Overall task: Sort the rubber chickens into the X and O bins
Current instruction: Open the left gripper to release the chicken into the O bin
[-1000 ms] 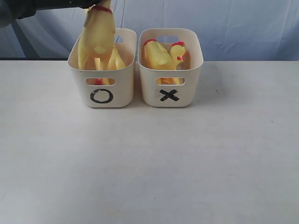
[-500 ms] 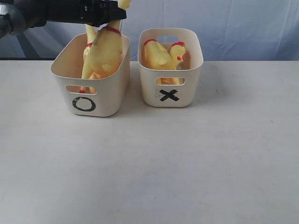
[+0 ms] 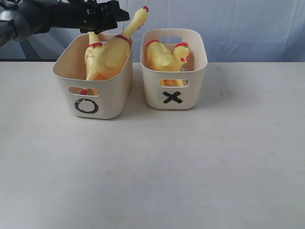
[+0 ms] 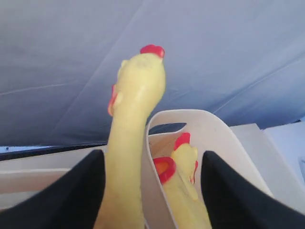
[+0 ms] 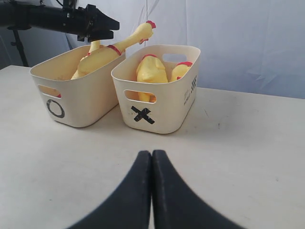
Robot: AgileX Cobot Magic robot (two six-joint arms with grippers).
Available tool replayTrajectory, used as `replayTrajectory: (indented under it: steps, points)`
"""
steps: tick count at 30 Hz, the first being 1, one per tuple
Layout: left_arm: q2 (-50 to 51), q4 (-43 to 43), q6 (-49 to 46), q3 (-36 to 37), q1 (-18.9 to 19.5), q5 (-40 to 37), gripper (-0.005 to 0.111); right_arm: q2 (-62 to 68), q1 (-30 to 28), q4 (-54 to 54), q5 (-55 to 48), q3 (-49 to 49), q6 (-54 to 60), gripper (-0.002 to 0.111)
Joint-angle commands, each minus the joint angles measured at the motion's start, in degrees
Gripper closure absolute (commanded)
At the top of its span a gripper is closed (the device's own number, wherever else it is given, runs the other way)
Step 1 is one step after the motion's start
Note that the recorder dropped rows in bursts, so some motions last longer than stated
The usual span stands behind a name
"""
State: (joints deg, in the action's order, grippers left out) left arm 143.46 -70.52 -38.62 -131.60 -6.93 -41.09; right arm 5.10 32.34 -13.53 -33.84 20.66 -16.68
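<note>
With the left gripper [image 3: 119, 16] open and the right gripper [image 5: 151, 155] closed and empty, the chicken [image 3: 107, 55] leaning over the O bin [image 3: 107, 98] at its 2 o'clock rim may tip out.

The cream plastic tub marked O [image 3: 95, 93] got shoved left and a bit nearer the camera. The long yellow rubber chicken [image 3: 110, 53] sank in and now leans over the rim.
</note>
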Motion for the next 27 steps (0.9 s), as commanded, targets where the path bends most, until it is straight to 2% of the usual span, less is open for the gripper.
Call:
replayTrajectory:
  steps: [1, 7, 18, 27]
  points:
    - [0.17, -0.94, 4.07, -0.07, -0.63, 3.09, 0.05, -0.23, -0.34, -0.31, 0.25, -0.14, 0.11, 0.109]
    - [0.05, -1.41, 3.84, -0.22, -0.89, 2.96, 0.05, -0.23, -0.34, -0.42, 0.25, -0.14, 0.11, 0.109]
    - [-1.37, 4.5, 4.18, -0.5, -0.66, -1.85, 0.05, -0.23, -0.34, -0.54, 0.36, -0.14, 0.11, 0.109]
    - [-5.44, 13.9, 8.36, -0.5, -0.66, -6.3, 0.05, -0.23, -0.34, -0.54, 0.36, -0.14, 0.11, 0.109]
